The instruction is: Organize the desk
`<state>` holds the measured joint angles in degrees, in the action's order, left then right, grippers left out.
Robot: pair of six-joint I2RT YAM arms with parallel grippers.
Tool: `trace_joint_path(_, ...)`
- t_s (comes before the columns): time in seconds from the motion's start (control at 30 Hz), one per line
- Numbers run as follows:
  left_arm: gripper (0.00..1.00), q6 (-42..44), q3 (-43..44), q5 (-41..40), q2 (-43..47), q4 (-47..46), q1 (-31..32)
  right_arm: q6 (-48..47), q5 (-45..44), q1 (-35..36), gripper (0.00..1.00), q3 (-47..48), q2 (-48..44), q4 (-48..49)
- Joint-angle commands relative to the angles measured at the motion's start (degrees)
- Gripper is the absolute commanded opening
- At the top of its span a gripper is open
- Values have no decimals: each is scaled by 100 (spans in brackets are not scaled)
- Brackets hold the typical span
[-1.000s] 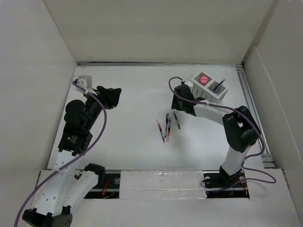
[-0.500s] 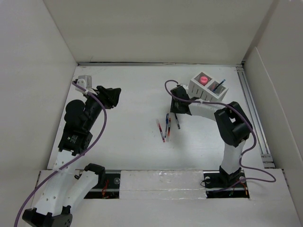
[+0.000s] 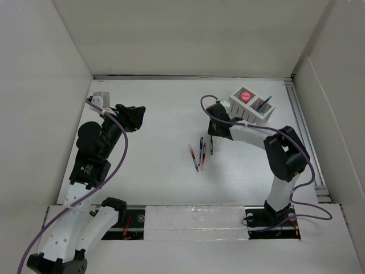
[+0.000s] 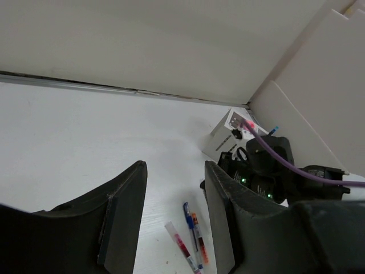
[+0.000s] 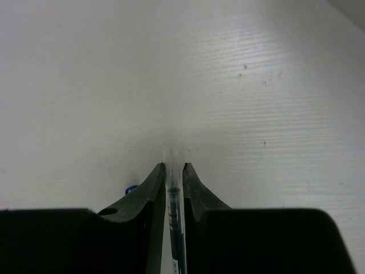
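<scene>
The right gripper (image 5: pixel 174 166) is pinching a pen (image 5: pixel 175 228), nearly shut, on the worktop (image 3: pixel 159 114) filling mid-frame. The left gripper (image 4: pixel 174 188) is hovering part-open, empty. Pickup underway, I'd say; next comes lifting toward the organizer (image 3: pixel 251 105), upper right.

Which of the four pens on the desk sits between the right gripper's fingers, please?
The dark pen farthest right, nearest the organizer; the right gripper pinches it, while the other three pens lie free to its left.
</scene>
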<state>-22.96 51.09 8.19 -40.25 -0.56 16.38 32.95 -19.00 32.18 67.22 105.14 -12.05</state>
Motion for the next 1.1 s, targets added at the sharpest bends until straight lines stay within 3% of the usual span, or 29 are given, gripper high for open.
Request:
trace_joint_path(0.0, 40, 20, 6, 78, 175, -261, -30, 97, -472, -80, 8, 116, -696, 168)
trace_joint_path(0.27, 40, -42, -3, 227, 140, -270, -30, -42, -1208, -1055, 9, 195, -2153, 826)
trace_joint_path(0.37, 40, -51, -11, 298, 140, -313, -30, -61, -1640, -1644, 9, -130, -2497, 1582)
trace_joint_path(0.5, 40, -68, -11, 324, 88, -305, -30, 88, -1536, -2373, 10, -823, -2709, 2724)
trace_joint_path(0.73, 40, -86, -11, 403, 87, -313, -30, -157, -1992, -2805, 11, -904, -2175, 4208)
trace_joint_path(1.07, 40, -15, 6, 210, 175, -261, -30, -912, -3064, -2761, 11, -526, -1401, 4457)
